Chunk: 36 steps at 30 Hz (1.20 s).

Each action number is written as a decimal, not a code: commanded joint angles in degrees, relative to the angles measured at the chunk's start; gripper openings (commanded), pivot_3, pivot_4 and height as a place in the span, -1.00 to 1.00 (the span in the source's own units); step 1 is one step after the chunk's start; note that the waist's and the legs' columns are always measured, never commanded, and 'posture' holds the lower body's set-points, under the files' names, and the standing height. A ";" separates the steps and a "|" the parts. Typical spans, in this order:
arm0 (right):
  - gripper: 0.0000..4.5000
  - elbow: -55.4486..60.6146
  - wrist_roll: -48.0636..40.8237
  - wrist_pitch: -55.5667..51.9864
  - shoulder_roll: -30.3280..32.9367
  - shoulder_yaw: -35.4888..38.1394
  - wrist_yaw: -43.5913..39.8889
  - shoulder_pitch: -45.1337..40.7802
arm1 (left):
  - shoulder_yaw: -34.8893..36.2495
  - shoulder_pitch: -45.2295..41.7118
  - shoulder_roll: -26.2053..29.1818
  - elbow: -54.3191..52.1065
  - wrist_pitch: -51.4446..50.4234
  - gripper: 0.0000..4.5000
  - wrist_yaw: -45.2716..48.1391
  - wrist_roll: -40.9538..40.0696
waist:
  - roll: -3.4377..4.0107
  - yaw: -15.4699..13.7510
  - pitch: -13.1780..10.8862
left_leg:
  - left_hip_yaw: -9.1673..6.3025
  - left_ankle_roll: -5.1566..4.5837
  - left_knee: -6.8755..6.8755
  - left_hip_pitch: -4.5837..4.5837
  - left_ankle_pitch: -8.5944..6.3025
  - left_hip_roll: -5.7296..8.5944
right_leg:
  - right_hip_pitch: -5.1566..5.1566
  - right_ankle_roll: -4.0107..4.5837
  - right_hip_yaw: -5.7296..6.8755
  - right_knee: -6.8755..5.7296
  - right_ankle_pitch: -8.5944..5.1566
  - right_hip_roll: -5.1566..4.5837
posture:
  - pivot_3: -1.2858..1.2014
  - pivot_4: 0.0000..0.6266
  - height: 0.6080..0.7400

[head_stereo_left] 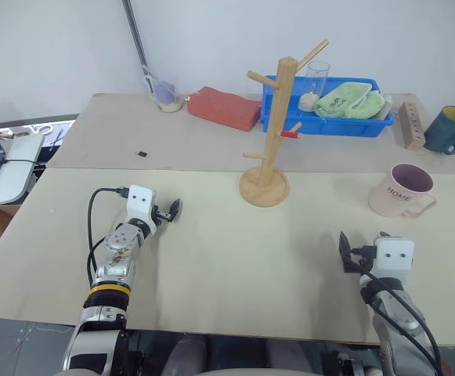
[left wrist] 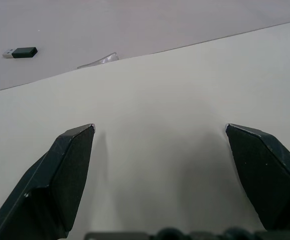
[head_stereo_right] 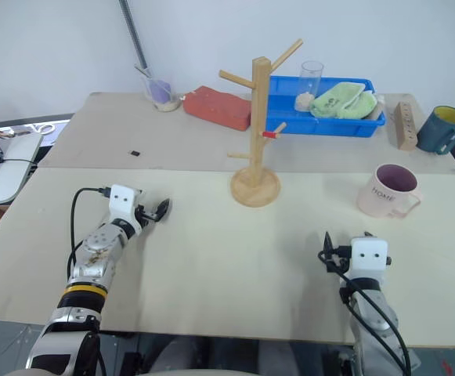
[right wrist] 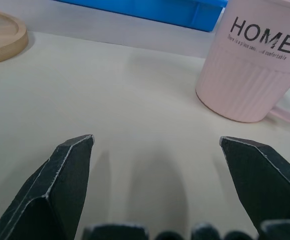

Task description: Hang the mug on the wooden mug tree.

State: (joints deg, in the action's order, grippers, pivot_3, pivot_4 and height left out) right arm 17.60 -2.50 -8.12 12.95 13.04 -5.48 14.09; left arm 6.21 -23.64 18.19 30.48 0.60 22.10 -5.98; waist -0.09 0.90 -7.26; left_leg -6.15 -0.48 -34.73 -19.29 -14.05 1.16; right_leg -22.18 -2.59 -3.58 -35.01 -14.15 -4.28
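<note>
The pale pink mug (head_stereo_left: 399, 190) with "HOME" on its side stands upright on the table at the right, its handle toward the right. The wooden mug tree (head_stereo_left: 276, 117) rises from its round base (head_stereo_left: 264, 188) at the table's middle, all pegs bare. My right gripper (right wrist: 156, 140) is open, low over the table, short of the mug (right wrist: 252, 75) and a little to its left. My left gripper (head_stereo_left: 172, 210) is open too, hovering over bare tabletop at the left, far from both.
A blue tray (head_stereo_left: 325, 125) behind the tree holds a green cloth (head_stereo_left: 352, 100) and a glass tumbler (head_stereo_left: 317, 78). A dark teal mug (head_stereo_left: 449, 129) and a wooden block with holes (head_stereo_left: 411, 125) sit far right. A red block (head_stereo_left: 223, 107) and a small black stick (head_stereo_left: 142, 153) lie at the back left.
</note>
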 commanded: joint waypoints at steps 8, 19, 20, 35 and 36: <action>0.99 9.51 -1.33 -0.87 -0.24 5.20 1.12 6.31 | -3.58 -6.35 8.07 -14.73 -10.18 1.00 29.01 -12.25 | -0.05 -0.08 -0.03 | -0.01 0.02 -0.01 -0.06 0.01 0.00 | -0.02 -0.01 0.04 0.01 -0.01 0.00 | 0.03 -0.52 1.00; 0.99 8.98 -4.13 -4.71 1.32 15.65 3.86 2.22 | -10.33 -19.45 13.24 -29.86 -24.39 1.00 49.67 -22.65 | -0.09 0.72 -0.07 | 0.00 0.00 0.08 -0.10 0.00 -0.03 | 0.02 -0.02 -0.01 -0.02 -0.06 0.06 | 0.03 -0.52 1.00; 0.99 7.52 -4.60 -4.63 1.90 16.05 3.31 1.23 | -10.41 -20.78 13.03 -30.50 -25.44 1.00 50.39 -23.64 | -0.12 0.80 -0.10 | 0.00 -0.01 0.08 -0.09 0.00 -0.06 | 0.02 -0.02 -0.01 -0.02 -0.07 0.08 | 0.03 -0.52 1.00; 0.99 -10.74 -6.47 -0.90 8.76 18.60 2.06 -11.53 | -9.39 -20.74 10.61 -32.85 -24.75 1.00 46.58 -24.26 | -0.06 1.51 -0.17 | 0.07 -0.16 0.00 -0.09 -0.08 -0.05 | 0.04 0.02 -0.14 0.00 -0.07 0.13 | 0.03 -0.52 1.00; 0.99 -12.16 -6.55 -0.51 9.16 18.61 1.91 -12.55 | -8.92 -20.50 10.79 -33.63 -25.58 1.00 46.29 -25.04 | -0.06 1.46 -0.17 | 0.07 -0.16 -0.01 -0.09 -0.08 -0.05 | 0.04 0.03 -0.14 0.00 -0.07 0.13 | 0.03 -0.52 1.00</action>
State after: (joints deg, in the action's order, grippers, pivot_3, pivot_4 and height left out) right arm 6.06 -8.19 -10.74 20.87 30.21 -3.50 2.87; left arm -4.51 -43.95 28.72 -0.50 -24.94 69.20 -29.79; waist -0.15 2.36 -7.42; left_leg -6.08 -0.64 -34.74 -19.37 -14.13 1.11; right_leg -22.13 -2.56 -3.73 -35.01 -14.22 -4.16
